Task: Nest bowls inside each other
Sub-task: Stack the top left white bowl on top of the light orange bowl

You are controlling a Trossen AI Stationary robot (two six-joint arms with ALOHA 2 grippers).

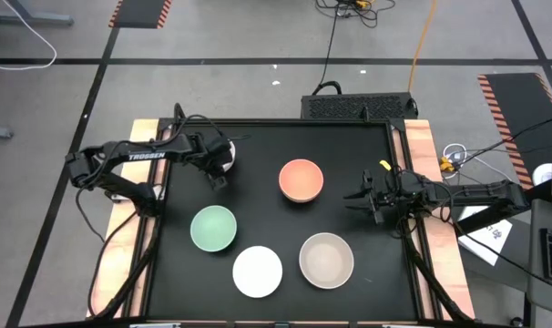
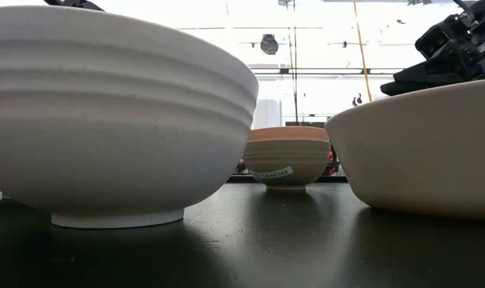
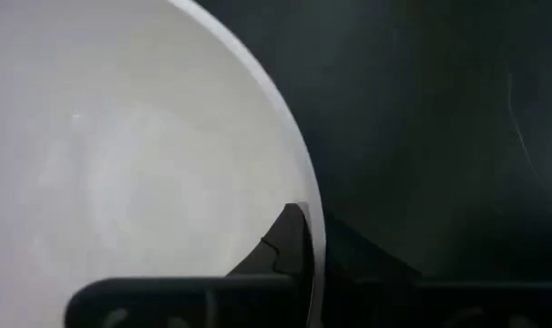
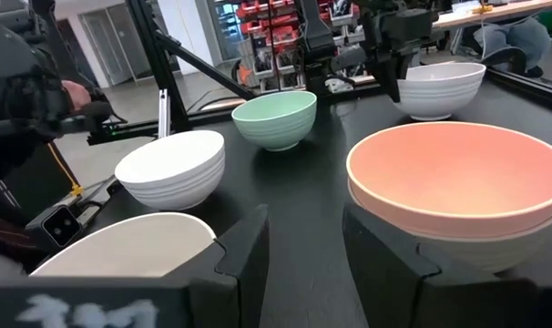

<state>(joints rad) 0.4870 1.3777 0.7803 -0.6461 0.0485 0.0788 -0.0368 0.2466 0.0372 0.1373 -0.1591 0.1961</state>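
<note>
The left gripper (image 1: pixel 219 175) is pinched tight on the rim of a white bowl (image 3: pixel 121 155) at the table's far left, and such a thin hold could let the bowl tip or slip when lifted, while the right gripper (image 1: pixel 371 196) waits half open beside the orange bowl (image 1: pixel 301 179).

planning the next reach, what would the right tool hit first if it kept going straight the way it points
Most likely the round orange-coral bowl, right ahead of the right tool; its jaws stand open and empty.
</note>
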